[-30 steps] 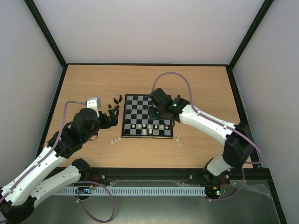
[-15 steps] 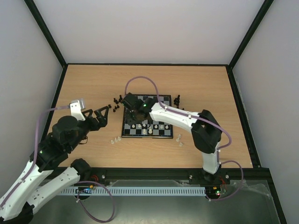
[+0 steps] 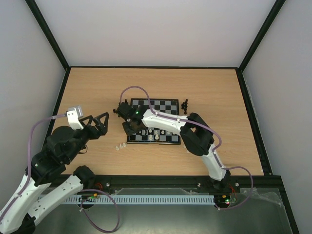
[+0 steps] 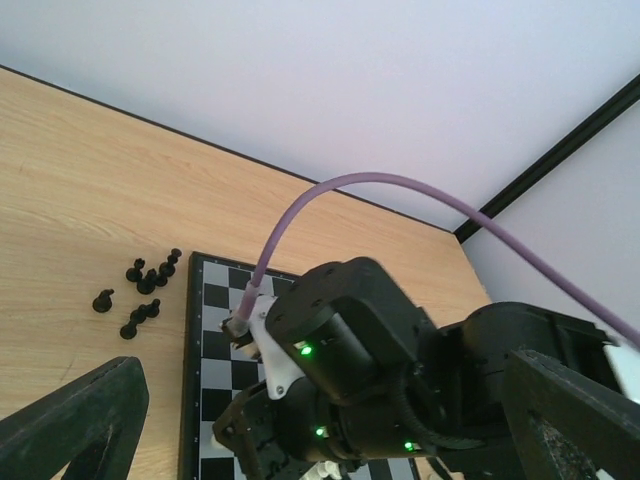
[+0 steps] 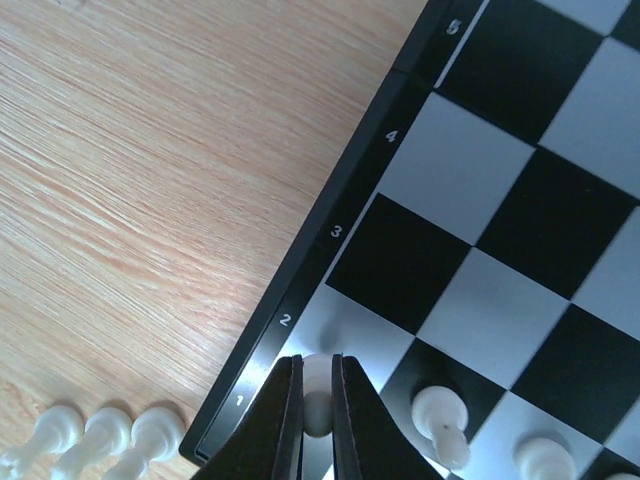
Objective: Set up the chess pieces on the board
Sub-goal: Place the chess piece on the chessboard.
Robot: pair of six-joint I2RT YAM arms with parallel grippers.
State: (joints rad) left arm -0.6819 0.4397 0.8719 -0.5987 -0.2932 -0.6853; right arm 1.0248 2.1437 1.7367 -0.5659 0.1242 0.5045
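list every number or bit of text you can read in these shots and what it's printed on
"5": black rim of the board, right wrist view
"4": same rim, next down
"3": same rim
"2": same rim
"1": same rim, nearest the corner
Top external and left wrist views: the board's edge markings are too small to read, and no legible labels show on the arms.
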